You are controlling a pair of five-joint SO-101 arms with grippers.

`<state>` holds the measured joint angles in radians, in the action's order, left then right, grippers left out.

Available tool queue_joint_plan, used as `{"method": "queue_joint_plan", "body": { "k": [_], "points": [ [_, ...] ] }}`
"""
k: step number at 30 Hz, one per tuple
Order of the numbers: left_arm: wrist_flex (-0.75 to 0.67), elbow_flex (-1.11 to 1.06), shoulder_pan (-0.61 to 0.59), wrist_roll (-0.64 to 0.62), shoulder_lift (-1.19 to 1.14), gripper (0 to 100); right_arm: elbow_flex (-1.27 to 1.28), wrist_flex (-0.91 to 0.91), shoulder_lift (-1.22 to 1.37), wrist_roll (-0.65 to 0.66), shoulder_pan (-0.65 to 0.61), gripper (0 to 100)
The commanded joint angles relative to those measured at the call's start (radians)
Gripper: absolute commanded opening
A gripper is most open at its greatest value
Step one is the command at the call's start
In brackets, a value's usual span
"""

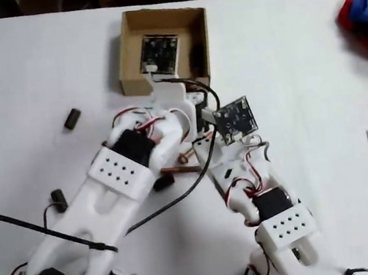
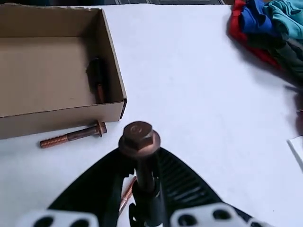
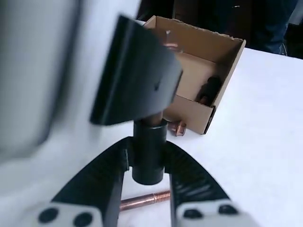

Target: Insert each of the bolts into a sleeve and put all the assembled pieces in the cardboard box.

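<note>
**Item 1. Left gripper** [image 2: 141,163]: jaws closed on a copper-coloured bolt [image 2: 139,138]. They grip the shank just under the flanged hex head, and the head is uppermost.

**Item 2. Right gripper** [image 3: 148,163]: jaws clamped on a black sleeve [image 3: 148,151], which stands upright directly beneath the left gripper. We see the bolt's shank running down to the sleeve's open top. We cannot tell how deep it sits.

**Item 3. Cardboard box** [image 2: 57,120]: open-topped, on the white tabletop [image 1: 296,61] just beyond the two grippers. We count one assembled piece [image 2: 97,78] inside, a black sleeve with copper shank showing, lying against a side wall.

**Item 4. Loose bolt** [image 2: 73,135]: lies flat on the tabletop just outside the box's near wall and roughly parallel to it.

**Item 5. Second loose bolt** [image 3: 144,201]: lies flat on the tabletop beneath the right gripper.

**Item 6. Spare sleeves, three:**
- The first spare sleeve [image 1: 71,118] lies on the tabletop, apart from the box on the left arm's side.
- The second spare sleeve [image 1: 59,198] lies on the tabletop just beside the left arm.
- The third spare sleeve lies on the tabletop between the two arms.

**Item 7. Pile of coloured cloth** [image 2: 270,28]: at the tabletop's edge, well apart from the box.
</note>
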<state>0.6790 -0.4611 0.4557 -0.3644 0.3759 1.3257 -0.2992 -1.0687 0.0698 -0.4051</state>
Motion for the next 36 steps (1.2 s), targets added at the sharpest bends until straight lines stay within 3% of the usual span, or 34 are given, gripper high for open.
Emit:
{"method": "queue_joint_plan", "body": {
  "k": [1,6,18,26,36],
  "points": [
    [-0.02,0.001,0.0,0.021,0.006,3,-0.014,0.024,-0.033,-0.008,0.01,2.2],
    [-0.017,0.002,-0.005,0.02,0.011,18,-0.014,0.024,-0.033,-0.008,0.012,2.2],
    [0.012,0.012,-0.02,0.023,0.015,17,-0.014,0.024,-0.033,-0.008,0.016,2.2],
    [0.153,0.124,0.038,0.094,0.015,17,-0.014,0.024,-0.033,-0.008,0.019,2.2],
    [0.176,0.133,0.048,0.103,0.015,17,-0.014,0.024,-0.033,-0.008,0.027,2.2]
  ]
}}
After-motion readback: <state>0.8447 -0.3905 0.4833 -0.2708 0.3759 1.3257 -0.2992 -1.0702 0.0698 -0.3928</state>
